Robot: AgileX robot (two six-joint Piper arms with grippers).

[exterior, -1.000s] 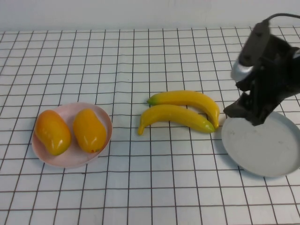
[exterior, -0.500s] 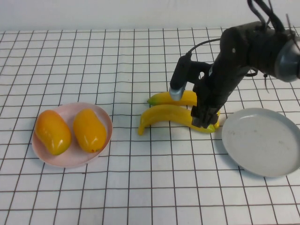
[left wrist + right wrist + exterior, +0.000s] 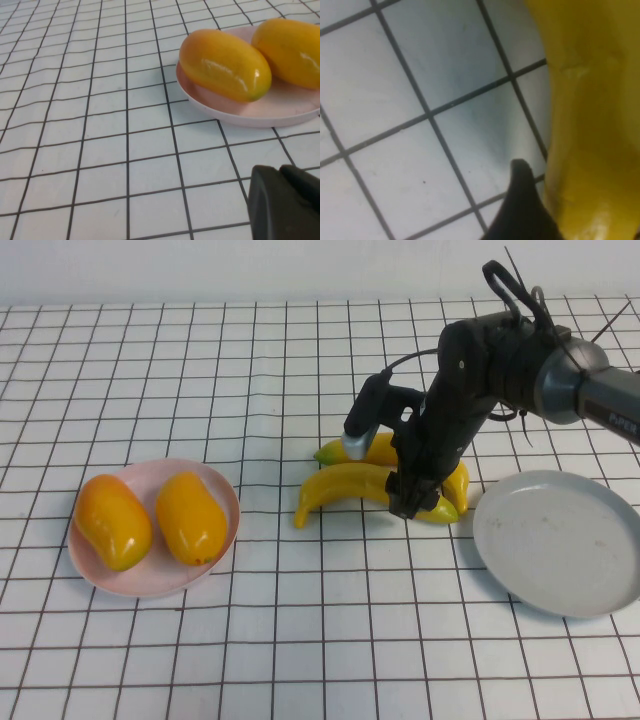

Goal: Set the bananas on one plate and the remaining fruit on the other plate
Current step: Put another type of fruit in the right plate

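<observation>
High view: you've got the pink plate (image 3: 153, 528) at the left of the table (image 3: 300, 640), holding both mangoes (image 3: 150, 520) side by side, each lying inside the rim. The grey plate (image 3: 558, 542) sits at the right with nothing on it. The two bananas (image 3: 385, 475) lie on the table between the plates, nearer the grey one, one just behind the other and touching; neither is on a plate. Your right gripper (image 3: 412, 502) is down on the front banana near its right end, with the arm covering the middle of the rear banana. Whether that claw is released or clenched, I cannot tell from here. The left arm doesn't show in this view. Left wrist view: the same pink plate (image 3: 280, 112) with the two mangoes (image 3: 225, 64) on it, touching or nearly so. The left gripper (image 3: 285, 205) shows only as a dark tip at the edge, over bare table just beside the plate; cannot tell whether it's released or clenched. Right wrist view: one dark fingertip (image 3: 522, 210) on the table right against the side of a banana (image 3: 595, 125). The other finger isn't visible, so the grip state stays unknown.
</observation>
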